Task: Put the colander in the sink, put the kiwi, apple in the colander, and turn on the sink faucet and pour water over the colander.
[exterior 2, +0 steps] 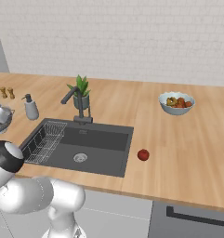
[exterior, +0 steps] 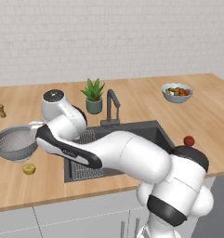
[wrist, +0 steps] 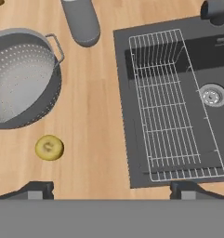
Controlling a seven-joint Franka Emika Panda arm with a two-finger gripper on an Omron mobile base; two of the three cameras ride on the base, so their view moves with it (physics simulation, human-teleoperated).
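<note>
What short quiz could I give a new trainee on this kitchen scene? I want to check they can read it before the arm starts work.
1. True or false: the colander already sits inside the sink.
2. Which fruit lies on the counter right of the sink? A) the kiwi B) the apple C) neither
3. Fill in: the wire rack lies in the sink's ____ half, as the base cameras see it.

Key:
1. False; it stands on the counter left of the sink, near the kiwi.
2. B; the kiwi is on the left, by the colander.
3. Left; the drain shows beside it.
</note>
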